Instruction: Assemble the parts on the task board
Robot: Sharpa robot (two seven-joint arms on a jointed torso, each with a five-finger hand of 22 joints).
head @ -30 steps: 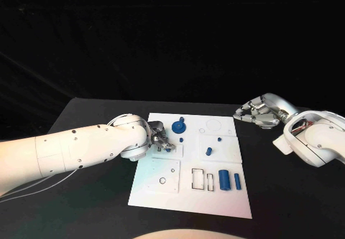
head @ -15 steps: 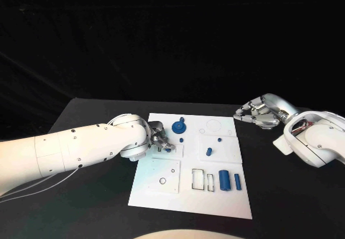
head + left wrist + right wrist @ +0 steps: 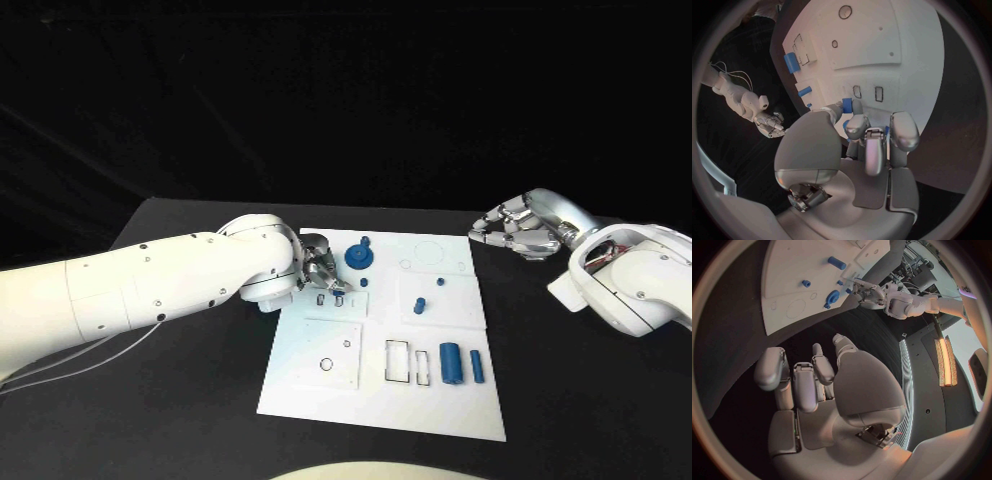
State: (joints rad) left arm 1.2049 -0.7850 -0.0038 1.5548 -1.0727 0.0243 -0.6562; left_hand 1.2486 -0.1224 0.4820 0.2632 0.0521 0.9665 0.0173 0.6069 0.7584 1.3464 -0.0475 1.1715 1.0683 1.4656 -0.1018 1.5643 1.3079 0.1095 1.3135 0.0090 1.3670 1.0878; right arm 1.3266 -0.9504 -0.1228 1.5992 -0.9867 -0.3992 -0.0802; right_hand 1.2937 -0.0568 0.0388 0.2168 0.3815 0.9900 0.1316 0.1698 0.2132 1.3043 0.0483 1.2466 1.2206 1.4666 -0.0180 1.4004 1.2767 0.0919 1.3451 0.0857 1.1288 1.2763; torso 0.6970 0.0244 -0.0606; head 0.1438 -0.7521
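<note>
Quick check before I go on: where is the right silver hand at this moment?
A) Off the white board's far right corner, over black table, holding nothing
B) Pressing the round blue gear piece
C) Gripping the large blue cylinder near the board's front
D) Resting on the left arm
A: the right silver hand sits beyond the white task board, fingers curled on nothing, over the black table.

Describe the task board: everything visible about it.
The task board is a flat white rectangular plate, plastic-looking, lying on the black table and divided into square panels. It bears small round holes, black-outlined rectangular slots and faint circle outlines. Blue parts are on it: a round piece near the far edge, small pegs mid-board and two cylinders toward the right. The left robot hand is over its far left panel with a blue piece at its fingertips; they do not touch the board. The right robot hand hovers off its far right corner.
</note>
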